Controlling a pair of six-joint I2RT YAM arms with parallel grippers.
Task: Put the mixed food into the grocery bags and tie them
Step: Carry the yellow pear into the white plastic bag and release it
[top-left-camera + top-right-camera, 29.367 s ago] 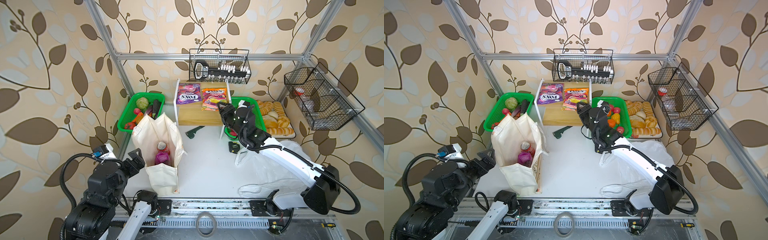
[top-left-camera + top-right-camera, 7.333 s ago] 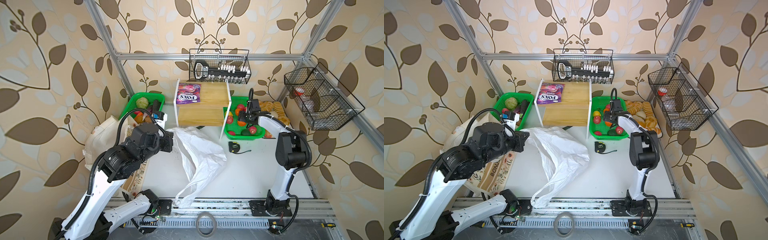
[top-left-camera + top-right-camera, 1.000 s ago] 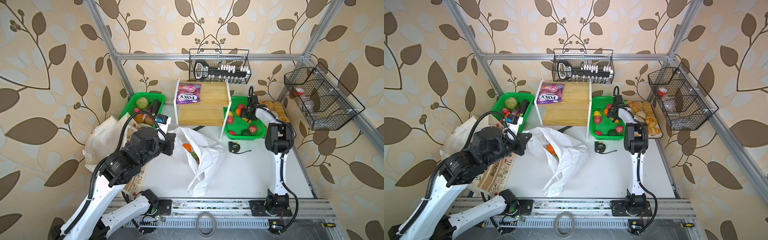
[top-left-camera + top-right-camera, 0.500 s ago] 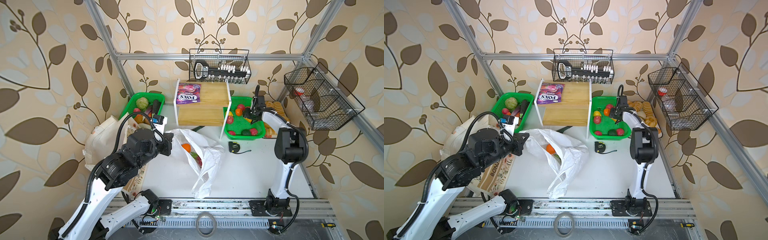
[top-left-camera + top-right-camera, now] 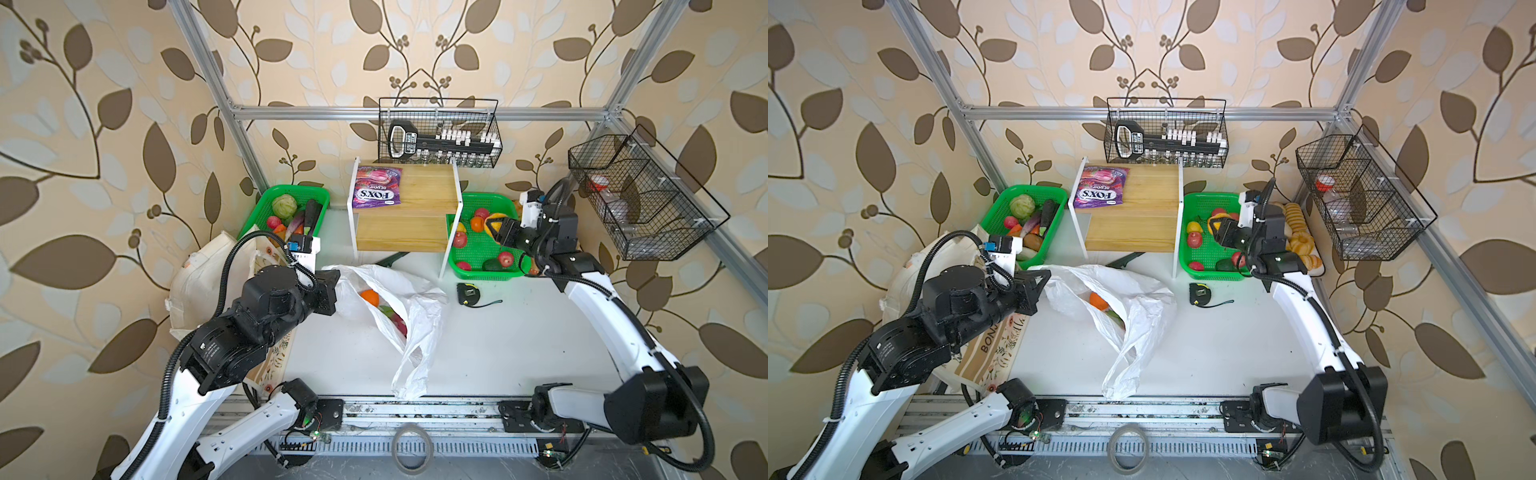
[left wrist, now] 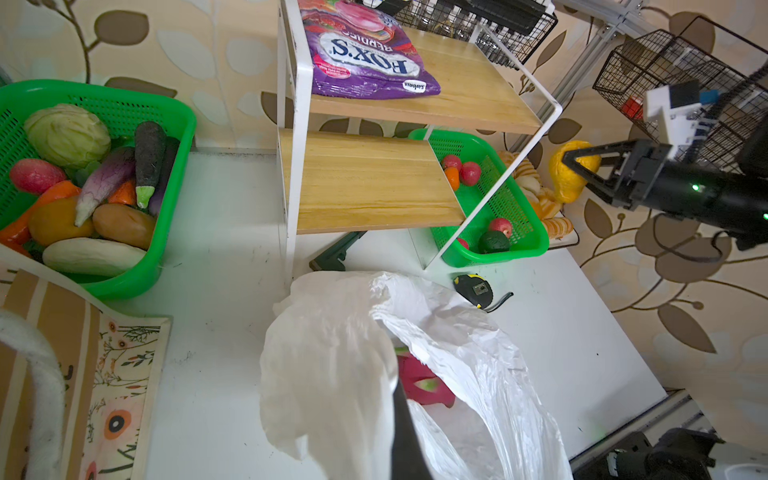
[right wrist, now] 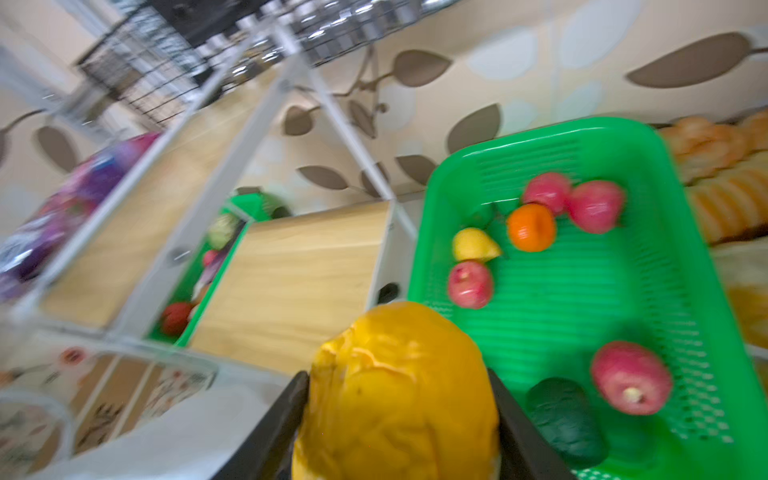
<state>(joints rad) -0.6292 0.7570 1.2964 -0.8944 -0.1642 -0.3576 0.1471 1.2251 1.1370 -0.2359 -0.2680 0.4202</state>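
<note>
Right wrist view: our right gripper (image 7: 395, 399) is clamping one yellow pear (image 7: 399, 353) right of the shelf (image 7: 291, 266). Our left gripper (image 5: 336, 291) is pinching the rim of one plastic bag (image 5: 419, 307) before the shelf, bare table (image 5: 519, 340) alongside.

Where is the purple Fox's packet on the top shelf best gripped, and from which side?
Probably its front edge, near the lip of the top shelf. The purple packet lies flat and the wire basket hangs over the back, so come from the front.
</note>
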